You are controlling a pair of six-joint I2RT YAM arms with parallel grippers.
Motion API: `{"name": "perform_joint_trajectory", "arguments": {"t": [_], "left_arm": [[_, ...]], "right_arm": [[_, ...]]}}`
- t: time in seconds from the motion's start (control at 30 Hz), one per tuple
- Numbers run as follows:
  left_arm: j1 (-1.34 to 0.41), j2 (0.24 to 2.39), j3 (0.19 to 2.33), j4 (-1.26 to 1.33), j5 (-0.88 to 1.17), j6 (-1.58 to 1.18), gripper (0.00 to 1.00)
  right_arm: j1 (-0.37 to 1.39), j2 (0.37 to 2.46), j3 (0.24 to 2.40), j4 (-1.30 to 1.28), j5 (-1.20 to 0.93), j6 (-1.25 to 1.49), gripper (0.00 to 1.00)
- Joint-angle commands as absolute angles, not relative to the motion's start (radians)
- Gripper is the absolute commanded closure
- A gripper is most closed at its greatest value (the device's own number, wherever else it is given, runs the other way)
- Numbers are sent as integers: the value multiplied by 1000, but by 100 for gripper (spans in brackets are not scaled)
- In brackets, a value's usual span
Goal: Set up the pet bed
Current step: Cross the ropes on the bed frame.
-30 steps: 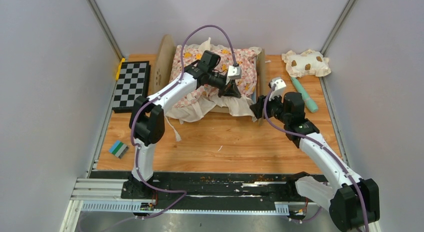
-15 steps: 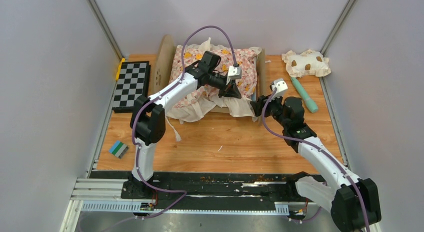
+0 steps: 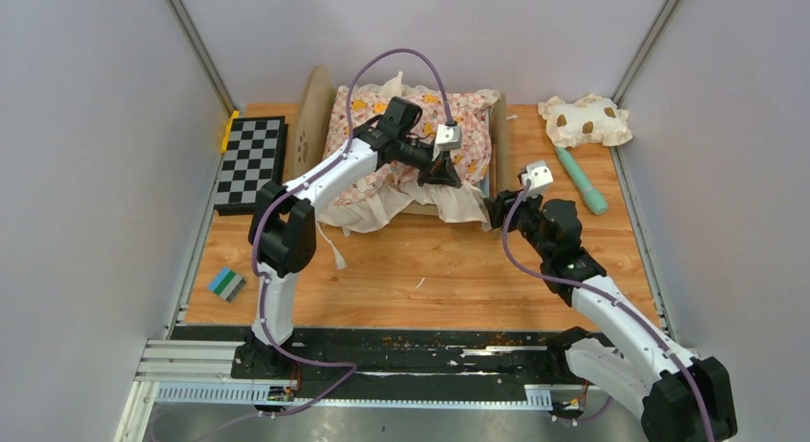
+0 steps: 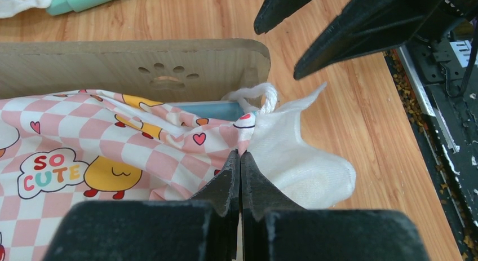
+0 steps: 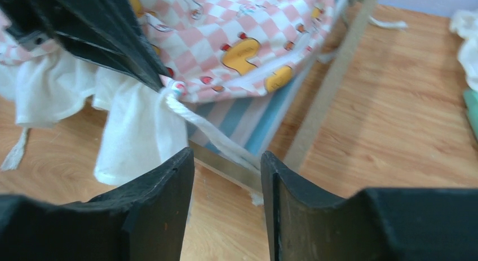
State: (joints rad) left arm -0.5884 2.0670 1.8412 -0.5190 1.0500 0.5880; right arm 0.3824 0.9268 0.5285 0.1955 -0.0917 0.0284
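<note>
The light-wood pet bed (image 5: 248,123) with a blue-striped fabric base lies just ahead of the half-open right pincer (image 5: 225,159). Over the bed, the left pincer (image 4: 239,159) is closed on the corner of the pink checkered ruffled cushion (image 4: 113,137).

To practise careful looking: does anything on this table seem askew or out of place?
The cushion sits crooked on the bed. Its white ruffle spills over the near side onto the table, and a cord trails loose. The left gripper pinches its corner.

Lab cell: grey panel walls (image 3: 86,175), wooden table (image 3: 420,261)
</note>
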Motion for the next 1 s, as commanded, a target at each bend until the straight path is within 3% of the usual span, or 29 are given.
{"name": "perform_joint_trajectory", "arguments": {"t": [0.0, 0.2, 0.5, 0.97], "left_arm": [[-585, 2077, 1882, -490, 1086, 573, 100], [-585, 2081, 1881, -478, 1093, 560, 100], [-584, 2080, 1881, -479, 1098, 557, 100], [-584, 2081, 1880, -478, 1099, 548, 100]], "right_arm": [[389, 887, 500, 146, 148, 87, 55], [392, 940, 501, 165, 40, 65, 62], [445, 1028, 554, 147, -80, 62, 63], [483, 1105, 649, 163, -97, 100, 53]]}}
